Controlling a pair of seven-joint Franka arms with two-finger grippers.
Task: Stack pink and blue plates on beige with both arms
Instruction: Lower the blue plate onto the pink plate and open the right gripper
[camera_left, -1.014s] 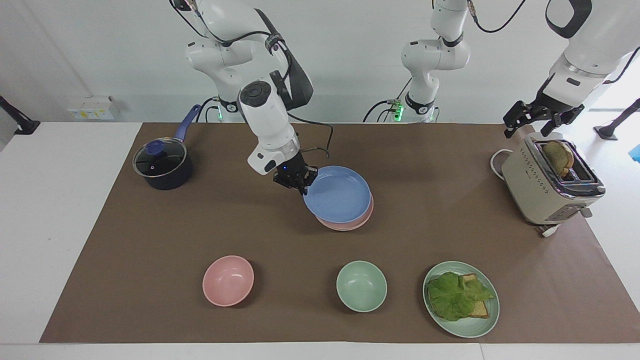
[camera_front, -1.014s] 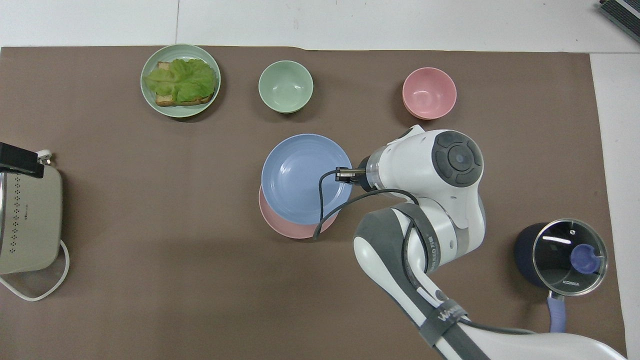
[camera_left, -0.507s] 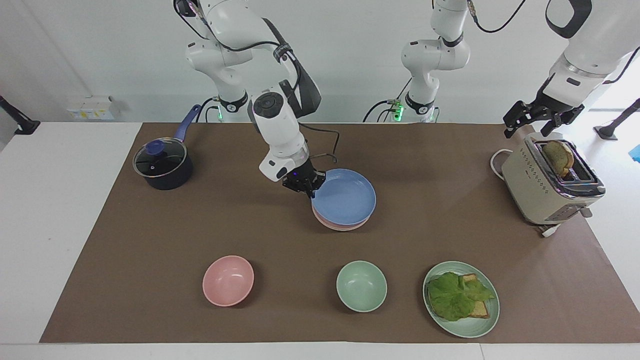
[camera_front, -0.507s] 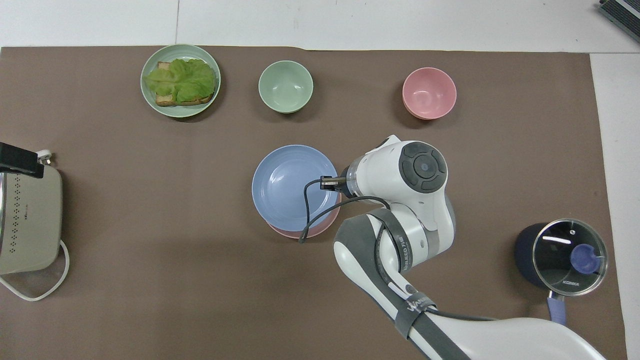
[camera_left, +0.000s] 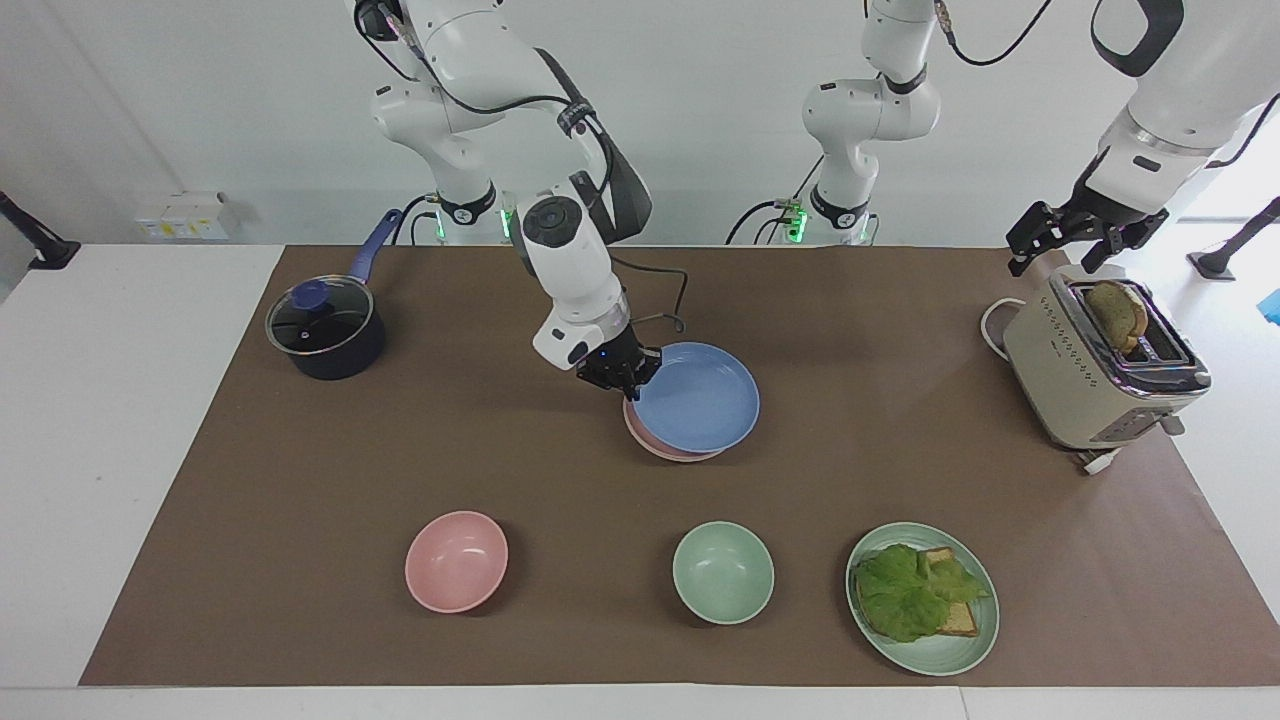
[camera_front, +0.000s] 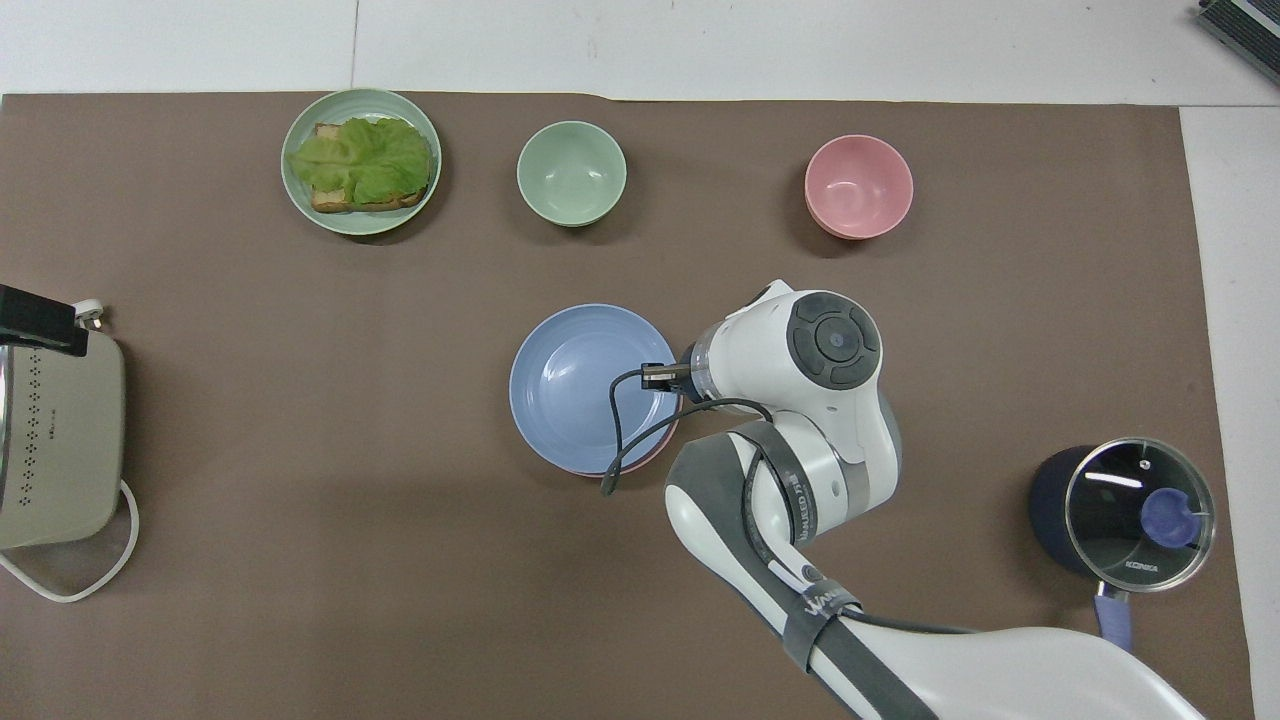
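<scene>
My right gripper (camera_left: 628, 381) is shut on the rim of the blue plate (camera_left: 700, 400), at the edge toward the right arm's end. The blue plate (camera_front: 580, 385) sits low over the pink plate (camera_left: 660, 447), covering most of it. Only a thin crescent of the pink plate (camera_front: 640, 462) shows, and I cannot tell whether the two touch. The beige plate is hidden or out of view. My left gripper (camera_left: 1085, 240) waits open above the toaster, holding nothing.
A beige toaster (camera_left: 1095, 365) with toast in its slot stands at the left arm's end. A lidded dark pot (camera_left: 325, 330) stands at the right arm's end. Farther out are a pink bowl (camera_left: 456, 561), a green bowl (camera_left: 722, 572) and a green plate (camera_left: 940, 655) with lettuce and bread.
My right gripper has carried the blue plate down and a little toward the left arm's end, so it now covers more of the pink plate. The left arm has not moved.
</scene>
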